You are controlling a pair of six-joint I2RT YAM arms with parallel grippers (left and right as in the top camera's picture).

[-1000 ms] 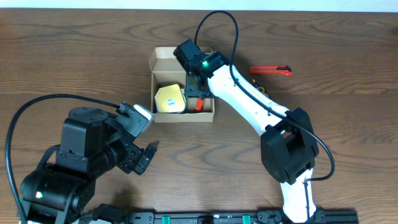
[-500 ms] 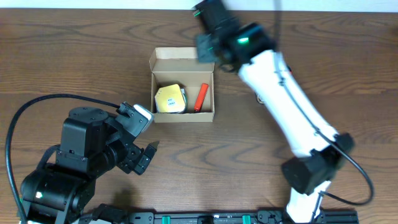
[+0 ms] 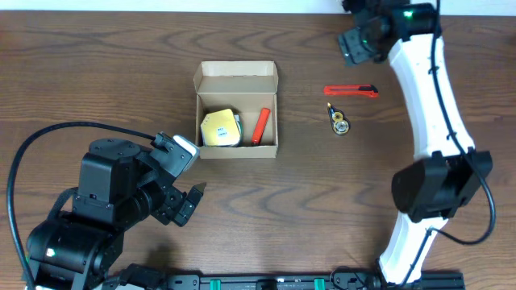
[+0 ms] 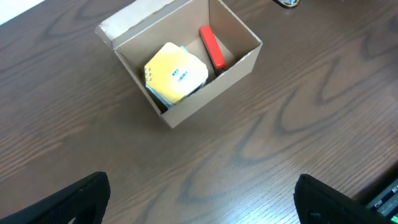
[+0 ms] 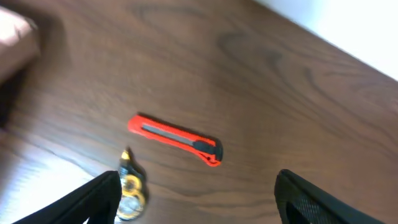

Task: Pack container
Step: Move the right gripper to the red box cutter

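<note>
Overhead: left tool (image 4: pixel 202 202) and right tool (image 5: pixel 199 199) gape wide; rectangular brown cardboard container (image 3: pixel 236 72) sits open-topped.

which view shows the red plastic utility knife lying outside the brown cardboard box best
Right wrist: the red plastic utility knife lies large and whole mid-frame, slightly blurred. Overhead shows it small, right of the open brown cardboard box. Left wrist misses it entirely.
</note>
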